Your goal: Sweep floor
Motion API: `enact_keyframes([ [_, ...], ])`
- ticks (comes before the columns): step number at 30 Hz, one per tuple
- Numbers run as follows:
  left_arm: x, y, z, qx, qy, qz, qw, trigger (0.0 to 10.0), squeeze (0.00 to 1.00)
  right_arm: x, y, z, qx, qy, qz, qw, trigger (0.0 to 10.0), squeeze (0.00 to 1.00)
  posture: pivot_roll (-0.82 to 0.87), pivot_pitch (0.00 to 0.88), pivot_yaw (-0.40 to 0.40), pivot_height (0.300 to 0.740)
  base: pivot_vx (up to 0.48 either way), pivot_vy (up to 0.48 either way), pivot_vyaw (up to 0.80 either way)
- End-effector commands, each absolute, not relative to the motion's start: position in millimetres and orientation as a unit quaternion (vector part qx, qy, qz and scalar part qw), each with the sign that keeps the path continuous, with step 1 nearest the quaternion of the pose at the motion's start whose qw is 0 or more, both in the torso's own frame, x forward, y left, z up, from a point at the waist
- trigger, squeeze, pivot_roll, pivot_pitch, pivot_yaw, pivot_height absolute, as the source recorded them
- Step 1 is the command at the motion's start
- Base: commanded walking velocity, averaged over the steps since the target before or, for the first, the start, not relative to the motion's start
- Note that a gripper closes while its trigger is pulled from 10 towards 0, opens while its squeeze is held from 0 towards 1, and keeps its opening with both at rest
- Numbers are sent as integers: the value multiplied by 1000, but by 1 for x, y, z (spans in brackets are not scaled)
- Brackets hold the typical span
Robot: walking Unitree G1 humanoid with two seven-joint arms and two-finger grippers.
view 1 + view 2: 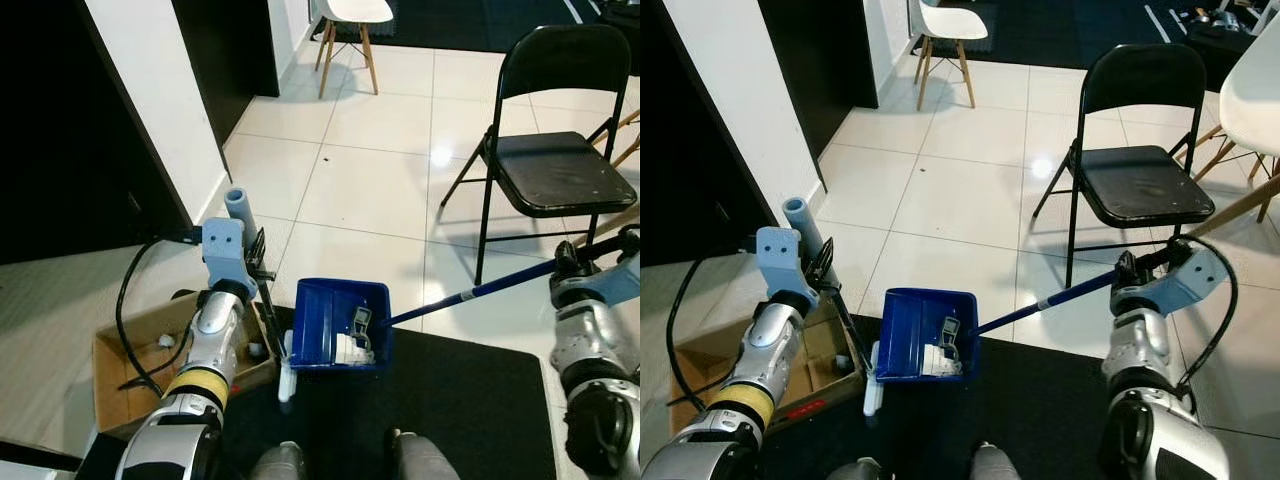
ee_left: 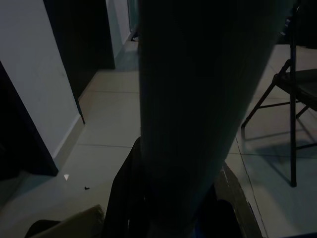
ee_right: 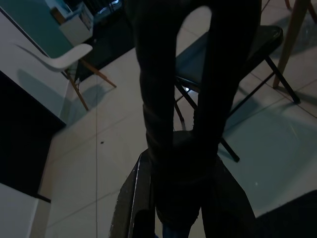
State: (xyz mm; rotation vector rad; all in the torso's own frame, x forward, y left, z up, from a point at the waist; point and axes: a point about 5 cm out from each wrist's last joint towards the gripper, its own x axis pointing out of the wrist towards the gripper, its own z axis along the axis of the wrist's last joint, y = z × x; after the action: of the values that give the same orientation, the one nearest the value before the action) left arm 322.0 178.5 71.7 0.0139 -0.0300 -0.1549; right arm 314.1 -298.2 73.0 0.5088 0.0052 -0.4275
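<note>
A blue dustpan (image 1: 325,322) rests on the front edge of a black rug, with white and grey scraps (image 1: 355,335) in its lower right corner. Its long blue handle (image 1: 470,294) runs up and right to my right gripper (image 1: 572,262), which is shut on it. My left gripper (image 1: 258,262) is shut on a thin dark broom handle (image 1: 270,315) that slants down to a white head (image 1: 287,378) just left of the dustpan. In the left wrist view the handle (image 2: 198,109) is a wide dark bar between the fingers.
A black folding chair (image 1: 560,170) stands on the tiles at right, close to my right arm. An open cardboard box (image 1: 125,375) sits at lower left under my left arm. A white wall corner (image 1: 160,110) and a white chair (image 1: 350,12) lie ahead. A dark speck (image 1: 325,158) is on the tiles.
</note>
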Motion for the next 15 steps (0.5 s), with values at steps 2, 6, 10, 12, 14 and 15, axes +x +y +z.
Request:
enact_keyframes([
  [2, 326, 178, 85, -3, -42, -106, 993, 10000, 0, 317, -298, 76, 260, -2, -209, 943, 10000, 0, -7, 48, 12, 740, 0, 0, 0],
  [6, 325, 171, 85, 45, -17, -191, 980, 10000, 0, 317, -300, 77, 260, -1, -209, 943, 10000, 0, -3, 55, 8, 740, 0, 0, 0],
  [10, 322, 186, 74, 93, 30, -187, 978, 10000, 0, 318, -299, 77, 258, 5, -205, 944, 10000, 0, -4, 57, 9, 740, 0, 0, 0],
  [12, 320, 193, 70, 101, 44, -186, 976, 10000, 0, 318, -299, 77, 257, 8, -204, 945, 10000, 0, -5, 58, 9, 740, 0, 0, 0],
  [14, 320, 194, 70, 102, 47, -186, 976, 10000, 0, 318, -299, 77, 257, 8, -203, 945, 10000, 0, -5, 58, 9, 740, 0, 0, 0],
  [15, 318, 196, 69, 104, 52, -189, 975, 10000, 0, 318, -299, 77, 257, 9, -203, 945, 10000, 0, -3, 57, 8, 740, 0, 0, 0],
])
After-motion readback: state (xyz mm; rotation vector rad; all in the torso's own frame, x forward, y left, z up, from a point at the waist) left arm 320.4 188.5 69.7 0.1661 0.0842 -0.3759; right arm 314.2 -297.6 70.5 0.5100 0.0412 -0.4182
